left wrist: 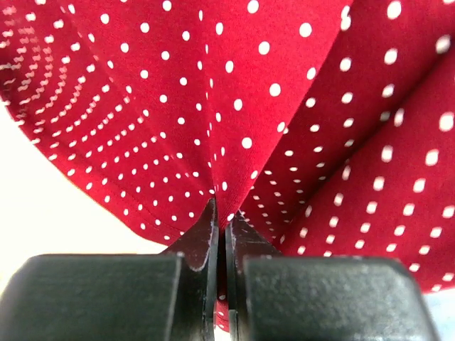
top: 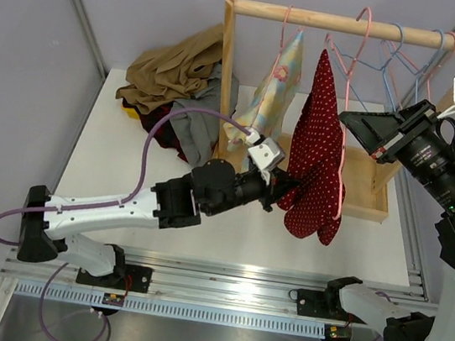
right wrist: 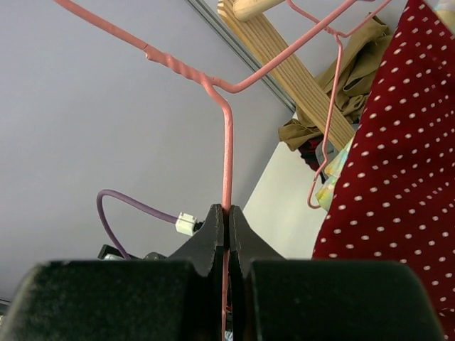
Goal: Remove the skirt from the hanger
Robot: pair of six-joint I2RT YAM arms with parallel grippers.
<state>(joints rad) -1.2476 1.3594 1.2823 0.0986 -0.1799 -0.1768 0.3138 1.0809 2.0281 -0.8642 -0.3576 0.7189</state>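
Note:
A red skirt [top: 319, 149] with white dots hangs from a pink wire hanger [top: 362, 37] on the wooden rail. My left gripper [top: 281, 187] reaches in from the left and is shut on a fold of the skirt's lower left edge. In the left wrist view the fabric [left wrist: 234, 92] is pinched between the closed fingers of the left gripper [left wrist: 222, 209]. My right gripper [top: 347, 118] comes from the right at the skirt's upper side. It is shut on the hanger wire [right wrist: 227, 142], which runs up from the tips of the right gripper [right wrist: 226, 209]. The skirt [right wrist: 398, 177] hangs to its left.
The wooden rack [top: 224, 77] stands at the back of the white table. A pale floral garment [top: 275, 84] hangs on another pink hanger left of the skirt, and empty blue hangers [top: 400, 59] to the right. A pile of brown and grey clothes [top: 181, 79] lies back left.

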